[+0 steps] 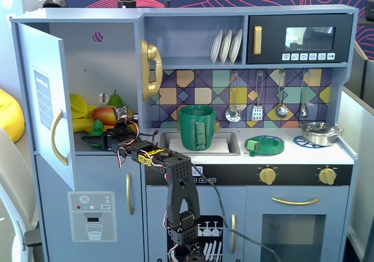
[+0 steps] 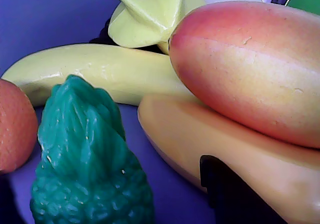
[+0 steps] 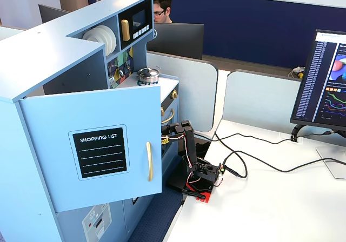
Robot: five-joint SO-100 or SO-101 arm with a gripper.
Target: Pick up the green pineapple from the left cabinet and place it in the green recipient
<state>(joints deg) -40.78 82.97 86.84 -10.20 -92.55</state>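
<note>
The green pineapple (image 2: 90,159) is lying on the floor of the left cabinet (image 1: 87,57), leafy crown pointing up in the wrist view, beside a banana (image 2: 100,71) and mango (image 2: 250,69). It is probably light, hard plastic; the bumpy body should be offering better purchase than the tapering crown. The gripper (image 1: 96,138) is reaching in; it is open and closing.

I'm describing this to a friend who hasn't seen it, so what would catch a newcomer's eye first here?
Probably the arm reaching into the open left cabinet of the toy kitchen, its gripper at a pile of toy fruit on the shelf. In the wrist view the green pineapple fills the lower left, beside a big red-orange mango. The green recipient stands at the sink.
</note>
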